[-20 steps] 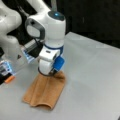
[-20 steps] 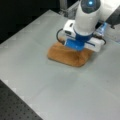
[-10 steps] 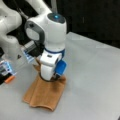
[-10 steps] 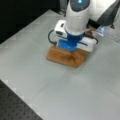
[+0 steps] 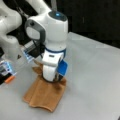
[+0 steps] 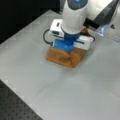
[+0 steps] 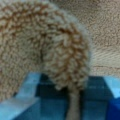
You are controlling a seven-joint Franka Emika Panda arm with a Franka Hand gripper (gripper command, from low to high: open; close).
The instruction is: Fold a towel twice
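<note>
Grey counter (image 5: 100, 75) carries the towel (image 5: 43, 93) at lower left in a front view, under the hand (image 5: 53, 78). Only the wrist view shows the hand pinching a bunched towel (image 7: 50, 50) fold between blue fingers (image 7: 27, 82).

Tan, orange-brown terry-cloth towel (image 5: 43, 93) (image 6: 65, 57) (image 7: 50, 47): looped pile, coarse and fuzzy in the wrist view, matt throughout, soft folds at centre of both front views. Grey table surface (image 5: 100, 82) (image 6: 62, 87): smooth, with a dull sheen. White robot arm shell (image 5: 53, 27) (image 6: 75, 12): smooth, glossy plastic. Blue gripper (image 5: 58, 75) (image 6: 65, 45) (image 7: 70, 100) pads: smooth, plastic-looking, matt.
</note>
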